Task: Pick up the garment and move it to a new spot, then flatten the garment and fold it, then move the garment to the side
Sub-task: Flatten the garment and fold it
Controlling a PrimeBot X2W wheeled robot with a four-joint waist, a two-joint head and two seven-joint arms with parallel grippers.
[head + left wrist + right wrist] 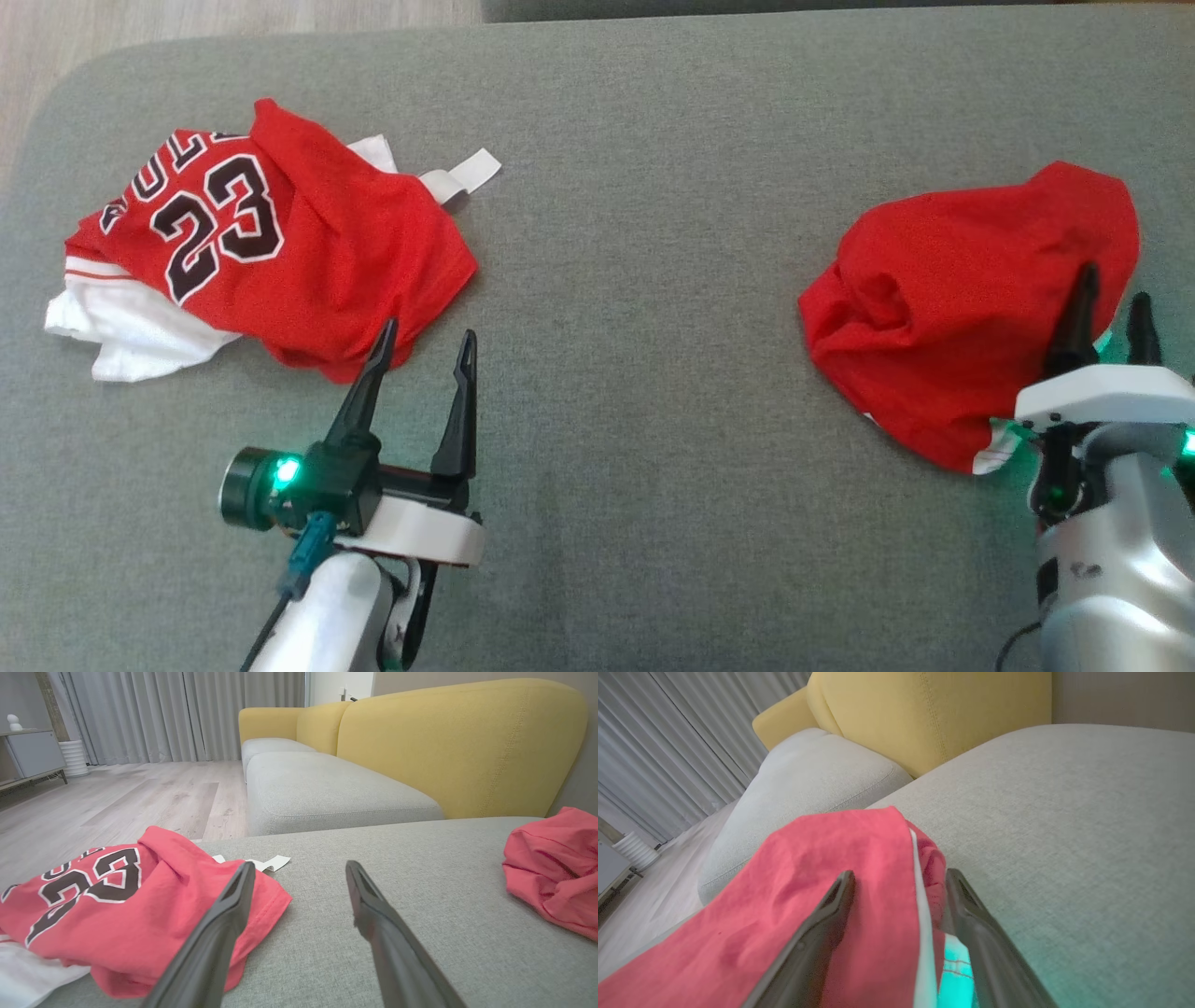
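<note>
A crumpled plain red garment (952,280) lies at the right of the grey cushion (653,280). My right gripper (1113,284) stands open at its right edge. In the right wrist view a fold of the red garment (831,849) with a white stripe lies between the spread fingers of that gripper (900,873). A red jersey (308,243) marked 23, with white cloth under it, lies at the left. My left gripper (428,329) is open just off its near right corner, holding nothing. In the left wrist view the jersey (117,905) lies left of the open gripper (300,865).
The cushion's rounded far-left corner drops to a pale wood floor (187,19). A yellow sofa back (458,742) and another grey seat (327,788) stand beyond the far edge. A broad stretch of bare cushion separates the two red cloths.
</note>
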